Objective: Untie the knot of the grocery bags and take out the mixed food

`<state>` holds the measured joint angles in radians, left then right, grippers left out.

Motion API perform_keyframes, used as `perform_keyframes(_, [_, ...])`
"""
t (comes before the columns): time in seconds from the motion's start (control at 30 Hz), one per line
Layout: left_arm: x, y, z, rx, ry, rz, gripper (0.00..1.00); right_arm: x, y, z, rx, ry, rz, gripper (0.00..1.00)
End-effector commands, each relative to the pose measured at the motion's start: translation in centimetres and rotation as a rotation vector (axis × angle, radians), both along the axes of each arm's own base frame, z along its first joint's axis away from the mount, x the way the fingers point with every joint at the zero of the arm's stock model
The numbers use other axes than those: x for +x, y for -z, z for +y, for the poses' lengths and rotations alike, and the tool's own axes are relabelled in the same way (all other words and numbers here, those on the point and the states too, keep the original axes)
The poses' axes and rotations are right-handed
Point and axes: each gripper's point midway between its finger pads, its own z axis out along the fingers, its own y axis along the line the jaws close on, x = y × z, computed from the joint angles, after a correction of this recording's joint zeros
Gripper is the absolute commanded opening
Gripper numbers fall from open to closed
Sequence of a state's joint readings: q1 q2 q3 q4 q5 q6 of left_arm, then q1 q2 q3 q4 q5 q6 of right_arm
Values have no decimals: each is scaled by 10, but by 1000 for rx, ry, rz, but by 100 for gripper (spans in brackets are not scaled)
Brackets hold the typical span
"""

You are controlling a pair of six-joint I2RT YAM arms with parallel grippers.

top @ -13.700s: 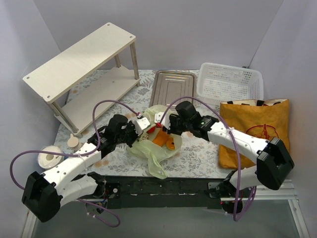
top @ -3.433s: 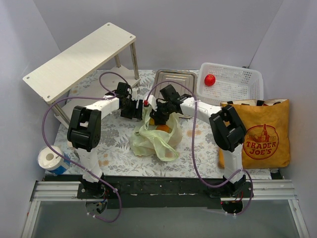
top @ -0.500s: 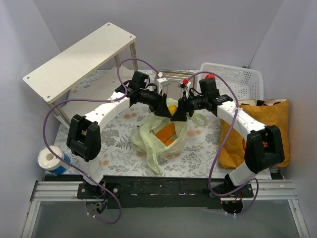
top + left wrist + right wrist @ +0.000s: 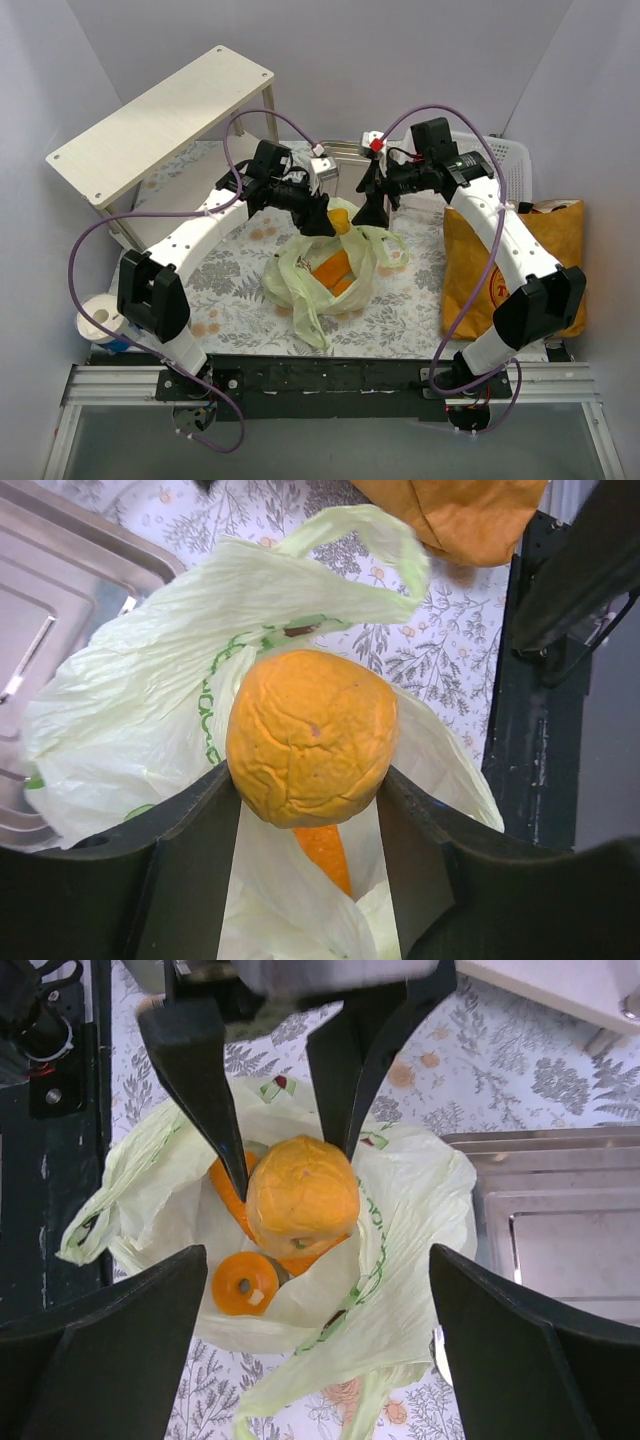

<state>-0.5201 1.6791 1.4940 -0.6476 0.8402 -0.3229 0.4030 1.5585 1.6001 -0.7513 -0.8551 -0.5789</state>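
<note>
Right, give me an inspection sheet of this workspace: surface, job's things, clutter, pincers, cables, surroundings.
Surface: table with a leaf-print cover.
Job's things: green bag open at mid table; orange held above its mouth; donut and a long orange piece inside; tote lying at the right.
Clutter: metal tray, white basket, wooden shelf, white roll.
Pincers: left pincer shut on the orange; right pincer open above the bag, holding nothing.
Cables: purple cables loop off both arms, not touching the bag.
Surroundings: plain grey walls; nothing else seen.
</note>
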Motion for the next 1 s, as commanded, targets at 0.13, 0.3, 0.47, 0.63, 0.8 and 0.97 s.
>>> perform_keyframes(0.13, [-5,-29,8,-18,18,-142,0,-10,24,25,-37,-134,67,99])
perform_keyframes(0.3, [-7,-30,9,-21,22,-143,0,-5,22,38,0,-141,102,98])
perform_keyframes(0.47, [-8,-30,10,-21,20,-150,0,-7,28,44,9,-146,149,78])
perform_keyframes(0.63, [-8,-28,13,-14,14,-183,0,-8,27,43,9,-141,150,57])
perform_keyframes(0.8, [3,-31,16,-8,-87,-170,53,-10,37,36,-16,-114,178,36])
perform_keyframes(0.97, [21,-31,35,22,-290,-183,98,13,40,0,-19,6,212,31])
